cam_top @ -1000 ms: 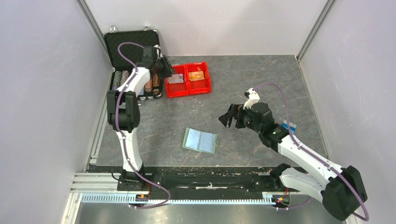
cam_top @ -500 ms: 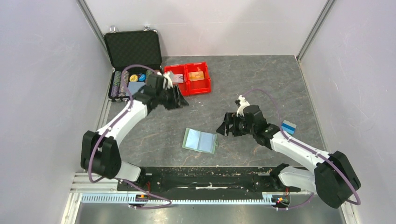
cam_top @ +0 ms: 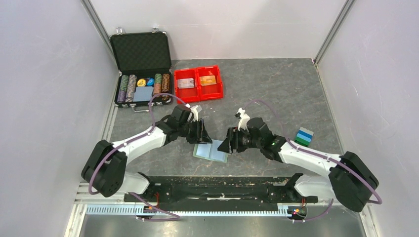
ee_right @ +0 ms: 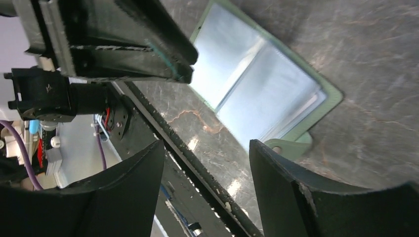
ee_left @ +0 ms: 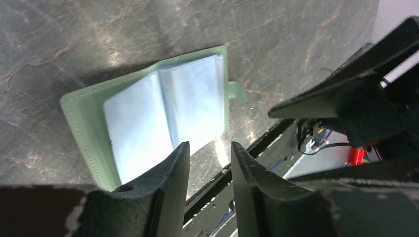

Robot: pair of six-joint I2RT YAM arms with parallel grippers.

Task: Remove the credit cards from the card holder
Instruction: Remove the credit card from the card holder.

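Note:
The card holder (cam_top: 211, 150) lies open and flat on the table near the front edge, grey-green with pale blue clear pockets (ee_left: 148, 111) (ee_right: 257, 81). My left gripper (cam_top: 202, 133) hovers over its far left edge, open with a narrow gap and nothing between the fingers (ee_left: 207, 148). My right gripper (cam_top: 225, 143) hangs at its right edge by the tab, open wider and holding nothing (ee_right: 205, 145). The two credit cards lie in the red bin (cam_top: 217, 89): a whitish-grey one (cam_top: 186, 83) in its left compartment, an orange one (cam_top: 208, 80) in its right.
An open black poker-chip case (cam_top: 141, 52) stands at the back left with rows of chips. A small stack of coloured blocks (cam_top: 304, 136) sits at the right. The table's front rail (cam_top: 207, 190) runs just below the holder. Grey walls close in both sides.
My left arm swung from the red bin forward to the card holder. My right arm moved left to the holder's right edge, its jaws narrowing. The holder has not moved.

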